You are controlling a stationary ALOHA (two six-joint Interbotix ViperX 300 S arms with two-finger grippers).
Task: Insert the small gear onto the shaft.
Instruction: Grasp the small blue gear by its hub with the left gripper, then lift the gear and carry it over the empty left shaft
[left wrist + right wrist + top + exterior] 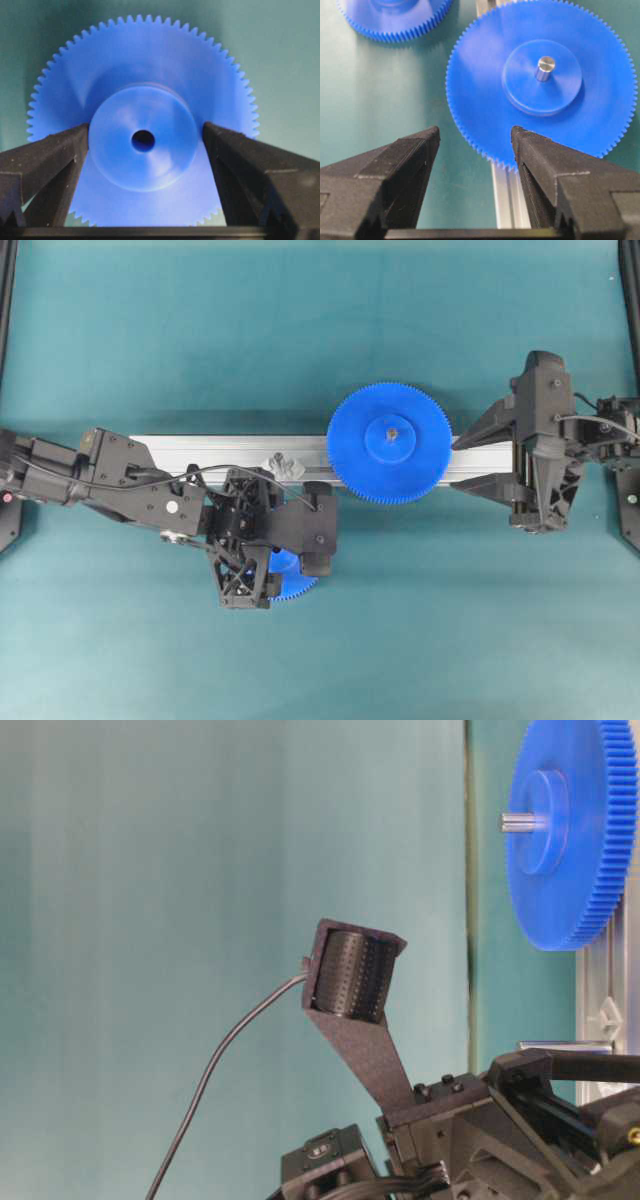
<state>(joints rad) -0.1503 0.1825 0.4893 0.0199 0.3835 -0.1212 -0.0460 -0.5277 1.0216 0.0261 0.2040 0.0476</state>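
The small gear (pixel 145 85), blue with a raised round hub and a centre hole, lies flat on the teal mat. From overhead only its toothed edge (pixel 297 587) shows from under the left arm. My left gripper (pixel 146 129) is straight above it, open, with one finger on each side of the hub. The left finger is at the hub's wall and the right stands a sliver off. The shaft (pixel 284 463) stands on its small silvery mount on the rail, just beyond the left wrist. My right gripper (pixel 475 131) is open and holds nothing.
A long aluminium rail (pixel 180 450) crosses the mat. The larger blue gear (pixel 390 443) sits on its own metal pin (pixel 545 67) at the rail's right part. The right gripper (pixel 457 466) straddles the rail's right end beside that gear.
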